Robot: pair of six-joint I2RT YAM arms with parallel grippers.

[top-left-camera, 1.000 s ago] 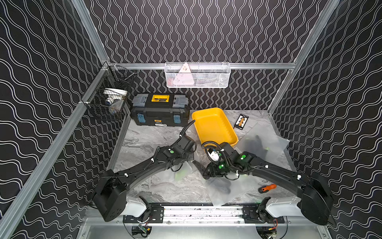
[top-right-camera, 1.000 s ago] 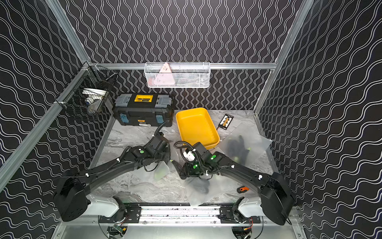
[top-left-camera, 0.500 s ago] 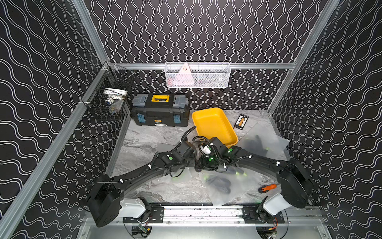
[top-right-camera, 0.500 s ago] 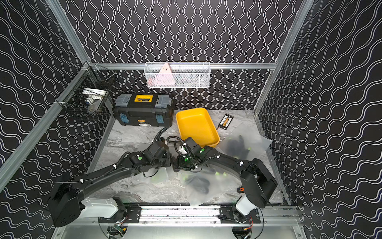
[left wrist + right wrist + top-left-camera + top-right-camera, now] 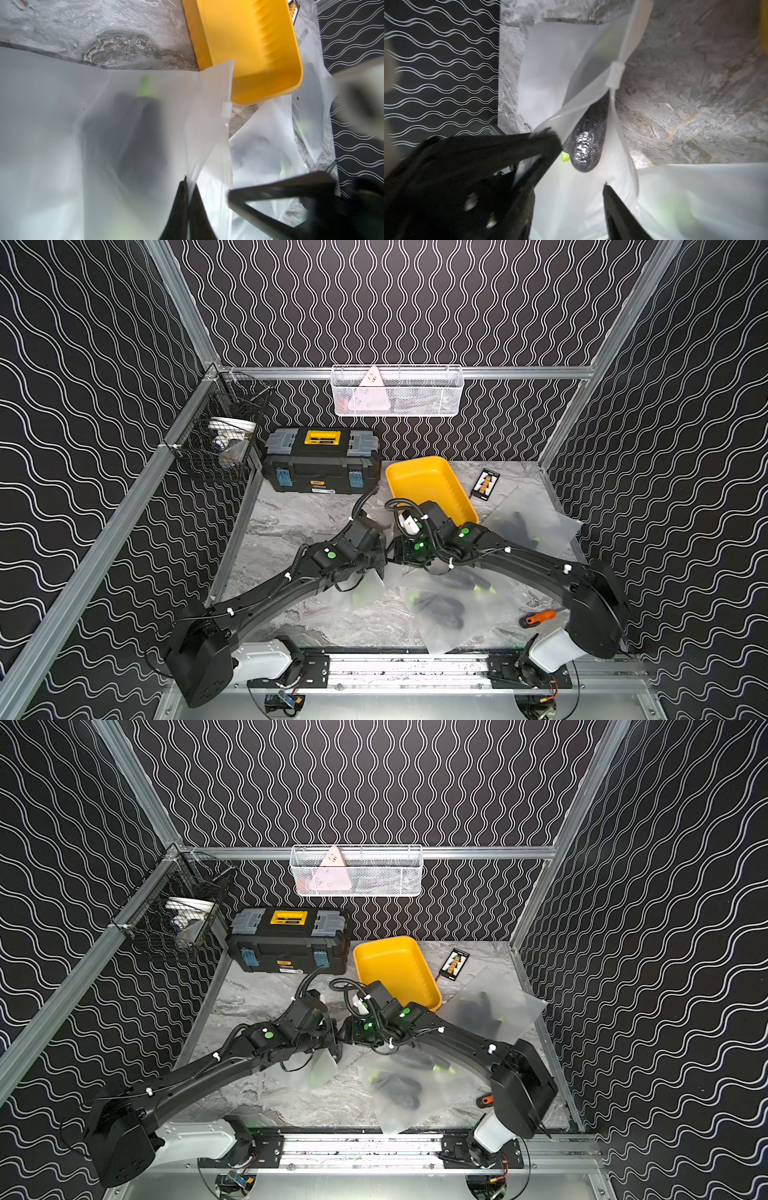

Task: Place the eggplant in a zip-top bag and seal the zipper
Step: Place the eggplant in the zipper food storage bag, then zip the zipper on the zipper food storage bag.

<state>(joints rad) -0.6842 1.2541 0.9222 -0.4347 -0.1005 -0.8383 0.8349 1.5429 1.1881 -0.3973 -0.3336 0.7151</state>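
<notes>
A frosted zip-top bag (image 5: 52,116) hangs from my left gripper (image 5: 188,184), which is shut on the film at the bag's mouth edge. The dark eggplant (image 5: 135,133) with its green stem lies inside the bag. Through the gaping mouth the eggplant's (image 5: 588,143) rounded end shows in the right wrist view. The white zipper slider (image 5: 615,74) sits partway along the track. My right gripper (image 5: 566,199) is open just in front of the mouth, with only bag film between its fingers. In a top view the two grippers (image 5: 381,570) (image 5: 397,558) meet at mid-table.
Two more frosted bags holding dark eggplants lie at the front (image 5: 440,608) and the right (image 5: 521,526). A yellow tray (image 5: 428,485) stands just behind the grippers, a black toolbox (image 5: 322,464) at the back left. An orange-handled screwdriver (image 5: 538,618) lies front right.
My right gripper has swung left and back from the front bags to the held bag's mouth, and its jaws have spread wider. The left gripper stays shut on the bag.
</notes>
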